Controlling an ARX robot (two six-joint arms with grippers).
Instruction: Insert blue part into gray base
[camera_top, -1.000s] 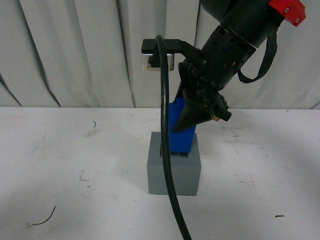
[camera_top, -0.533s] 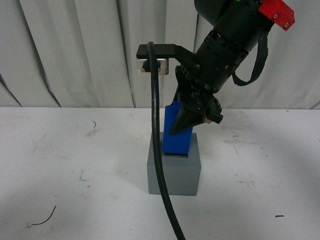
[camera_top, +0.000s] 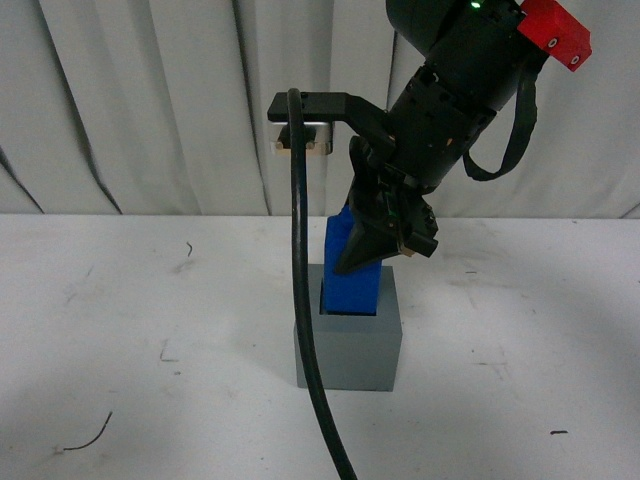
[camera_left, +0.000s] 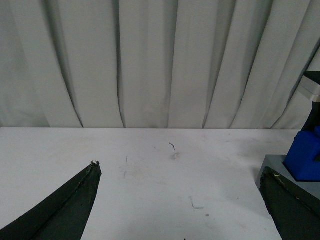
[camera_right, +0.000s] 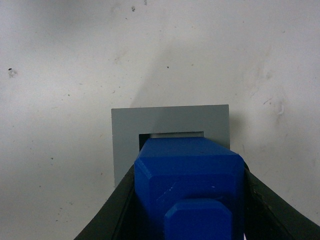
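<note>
The gray base (camera_top: 348, 350) stands on the white table in the middle of the front view. My right gripper (camera_top: 372, 258) is shut on the blue part (camera_top: 352, 285) and holds it tilted, with its lower end inside the base's recess. In the right wrist view the blue part (camera_right: 189, 176) with its knob fills the space between my fingers, above the gray base (camera_right: 125, 135). My left gripper (camera_left: 180, 200) is open and empty, low over the table; the base (camera_left: 275, 167) and the blue part (camera_left: 305, 157) show at that view's edge.
A thick black cable (camera_top: 303, 300) hangs from the right arm in front of the base. White curtains (camera_top: 150, 100) close off the back of the table. Small dark marks and a thin wire scrap (camera_top: 88, 437) lie on the table (camera_top: 150, 330).
My right gripper has moved left and down with the blue part, whose lower end has gone from above the base's rim into the recess. The cable has swung left.
</note>
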